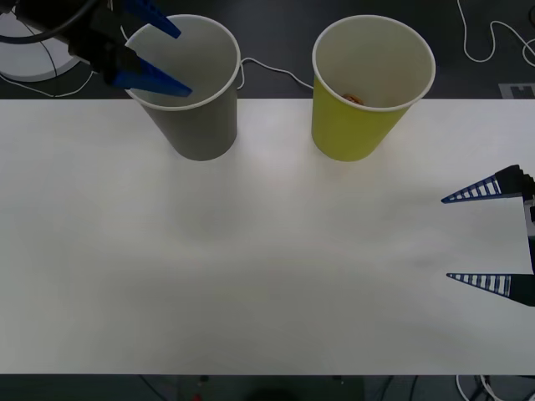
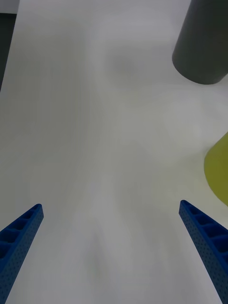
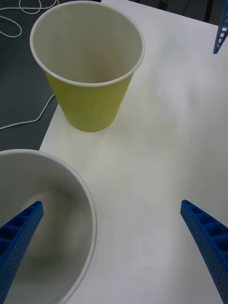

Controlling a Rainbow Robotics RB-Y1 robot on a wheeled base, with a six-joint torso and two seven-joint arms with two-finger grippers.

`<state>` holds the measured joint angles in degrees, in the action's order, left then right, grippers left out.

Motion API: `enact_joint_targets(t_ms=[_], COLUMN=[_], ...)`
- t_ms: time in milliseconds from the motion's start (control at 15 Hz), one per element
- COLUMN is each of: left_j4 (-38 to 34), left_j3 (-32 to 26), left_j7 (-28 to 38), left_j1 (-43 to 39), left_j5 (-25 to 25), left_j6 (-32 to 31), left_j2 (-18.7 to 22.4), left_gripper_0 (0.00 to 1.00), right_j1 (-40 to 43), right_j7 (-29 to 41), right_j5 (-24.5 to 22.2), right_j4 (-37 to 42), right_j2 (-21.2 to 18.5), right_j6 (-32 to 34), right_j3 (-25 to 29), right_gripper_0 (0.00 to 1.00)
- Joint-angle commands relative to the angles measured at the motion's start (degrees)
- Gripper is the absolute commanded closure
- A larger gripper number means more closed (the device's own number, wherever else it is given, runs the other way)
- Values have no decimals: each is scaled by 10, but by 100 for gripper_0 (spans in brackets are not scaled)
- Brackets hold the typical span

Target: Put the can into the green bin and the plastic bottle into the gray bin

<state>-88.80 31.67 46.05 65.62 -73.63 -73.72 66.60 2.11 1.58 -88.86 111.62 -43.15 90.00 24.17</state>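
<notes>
Front view: the gray bin (image 1: pixel 185 88) and the green bin (image 1: pixel 370 88) stand upright, side by side but apart, at the far edge of the table (image 1: pixel 251 267). The left gripper (image 1: pixel 163 57) hangs over the gray bin's mouth, fingers spread wide, holding nothing. The right gripper (image 1: pixel 464 238) hovers well above the table at its right edge, well apart from both bins, fingers also spread wide and empty. A small orange-red patch, likely the can (image 1: pixel 354 98), shows deep inside the green bin. No bottle lies on the table.

Right wrist view: the right gripper's fingertips (image 2: pixel 33 216) frame bare table. The gray bin's outer wall (image 2: pixel 202 47) and part of the green bin's wall (image 2: pixel 218 173) appear farther off; neither interior can be seen here.

Left wrist view: this camera looks down into both bins. The gray bin's rim (image 3: pixel 90 209) lies directly under the left gripper; its inside is blurred, so the bottle cannot be confirmed. The green bin's inside (image 3: pixel 90 57) appears pale, with no can discernible.

Progress, as a judgement: the can step appears done. With the left gripper empty above the gray bin and the table bare, the bottle step is probably done too, though unverified
</notes>
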Motion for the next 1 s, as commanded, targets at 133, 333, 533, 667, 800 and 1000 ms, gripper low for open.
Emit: enact_joint_targets(t_ms=[133, 333, 533, 667, 800, 1000], left_j4=[-66, -119, -158, -173, -180, -186], left_j3=[-154, -250, -314, -350, -379, -409], left_j7=[-52, -110, -167, -206, -257, -328], left_j1=[-152, -262, -352, -404, -454, -512], left_j5=[-20, -45, -49, -47, -47, -53], left_j6=[-51, -77, -96, -100, -100, -108], left_j2=[9, 7, 5, -4, -19, -40], left_gripper_0=[0, 0, 0, 0, 0, 0], right_j1=[0, 0, 0, 0, 0, 0], right_j7=[0, 0, 0, 0, 0, 0], right_j5=[0, 0, 0, 0, 0, 0], right_j4=[0, 0, 0, 0, 0, 0], right_j2=[0, 0, 0, 0, 0, 0], right_j6=[0, 0, 0, 0, 0, 0], right_j3=[0, 0, 0, 0, 0, 0], right_gripper_0=[0, 0, 0, 0, 0, 0])
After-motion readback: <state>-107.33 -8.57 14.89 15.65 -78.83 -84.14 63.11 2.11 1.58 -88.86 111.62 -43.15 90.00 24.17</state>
